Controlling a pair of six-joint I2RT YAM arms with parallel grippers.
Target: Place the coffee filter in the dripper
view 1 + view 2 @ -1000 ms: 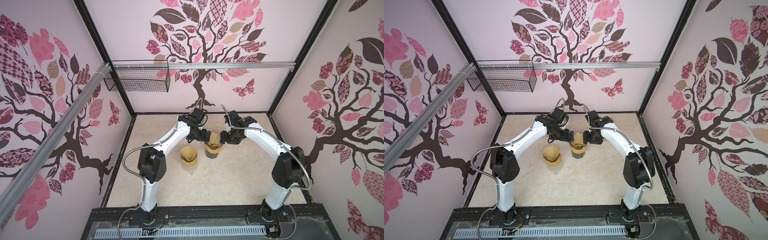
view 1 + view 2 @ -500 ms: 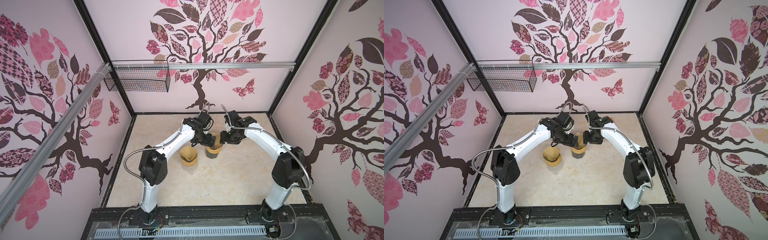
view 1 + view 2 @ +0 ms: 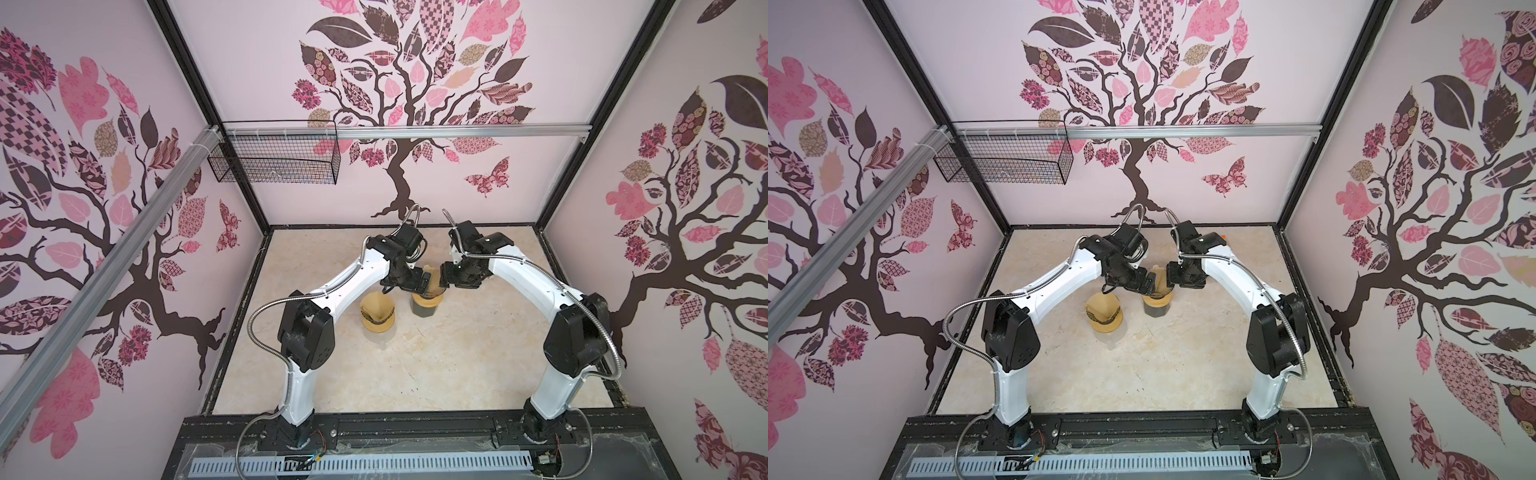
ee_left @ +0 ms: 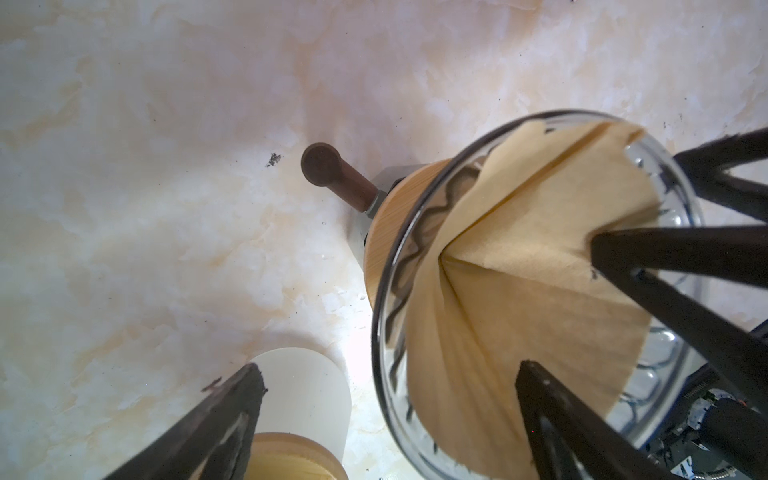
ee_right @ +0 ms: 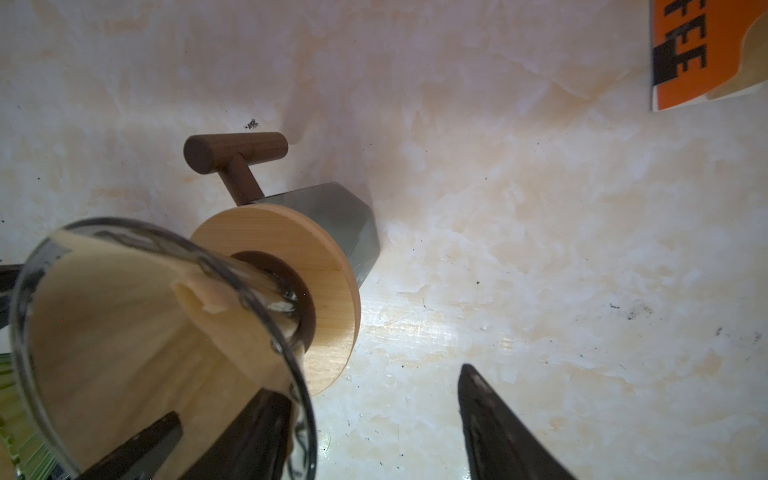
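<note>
Near the middle of the marbled beige tabletop (image 3: 415, 374), about midway between its side edges, a clear glass cone dripper (image 4: 660, 374) with a pale wooden collar (image 5: 328, 270) is seated on a grey faceted pot (image 5: 353, 224) that is fitted with a dark brown T-shaped wooden handle (image 5: 237, 156). A brown paper coffee filter (image 4: 519, 291) folded into a cone is lodged inside the dripper, with part of its upper edge raised above the glass rim. The left gripper (image 4: 388, 368) is spread fully wide and nothing is clasped by it: one finger is held over the filter within the rim, the other is kept outside the glass. The right gripper (image 5: 374, 382) is parted about halfway and set astride the rim, with one fingertip laid against the filter's edge and the other outside the dripper; no grip is seen. A tan cone-shaped stand with a dark band (image 3: 376, 316) is placed just beside the dripper, toward the left edge. An orange printed card (image 5: 698, 54) is laid near the back edge.
</note>
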